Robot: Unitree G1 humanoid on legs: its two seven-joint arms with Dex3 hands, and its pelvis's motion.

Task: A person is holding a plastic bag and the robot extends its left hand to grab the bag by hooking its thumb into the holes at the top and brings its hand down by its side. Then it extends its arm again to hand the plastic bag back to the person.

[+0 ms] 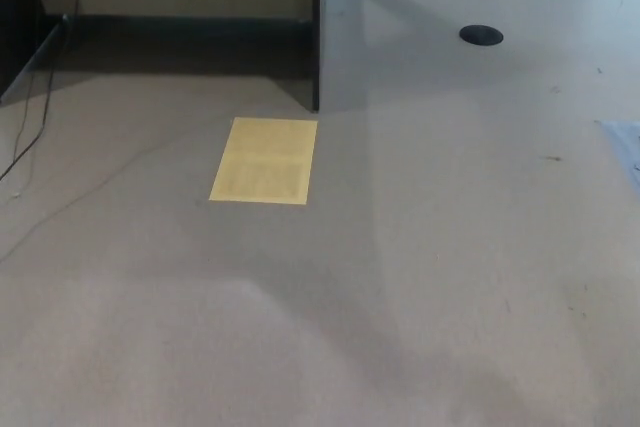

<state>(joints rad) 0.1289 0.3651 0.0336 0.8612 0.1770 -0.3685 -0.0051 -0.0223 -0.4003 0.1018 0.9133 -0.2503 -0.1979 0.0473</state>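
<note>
The head view looks down at a grey floor. No plastic bag and no person show in it. Neither of my hands nor any part of my arms is in the picture.
A yellow rectangular patch [265, 160] lies on the grey floor [450, 247]. A dark upright panel edge [316, 37] stands behind it, with a dark baseboard [180, 42] to its left. A black round disc [481, 35] sits at the far right. A thin cable [30, 142] runs along the left.
</note>
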